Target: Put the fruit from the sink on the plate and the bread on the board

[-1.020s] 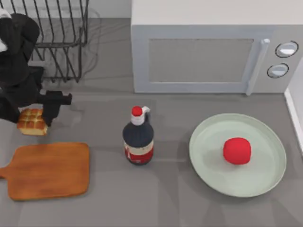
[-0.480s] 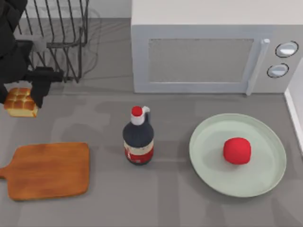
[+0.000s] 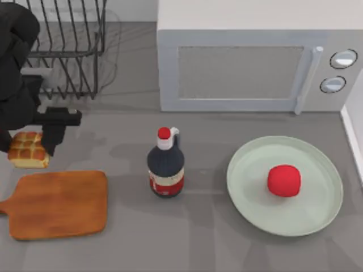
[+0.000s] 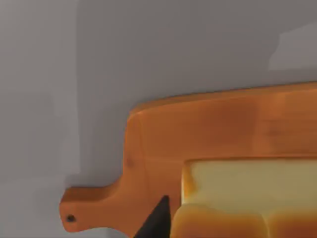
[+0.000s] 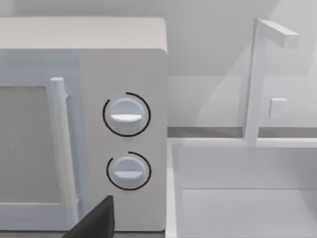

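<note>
left gripper (image 3: 39,136) grips the glossy gridded bread (image 3: 26,150) near the table's left edge, just beyond the wooden board (image 3: 59,204); smooth red fruit (image 3: 284,181) sits on the round plate (image 3: 249,192).

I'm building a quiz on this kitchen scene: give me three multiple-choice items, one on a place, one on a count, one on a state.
1. Where is the fruit?
A. On the plate
B. On the board
C. Beside the bottle

2. How many knobs does the microwave have?
A. One
B. Two
C. Three

3. What is the left claw doing?
A. Shut on the bread
B. Open and empty
C. Pressing a knob

Answers: 1 A, the red fruit sits inside the pale green rim. 2 B, two round knobs show. 3 A, the bread is gripped, above the board in the top view.
</note>
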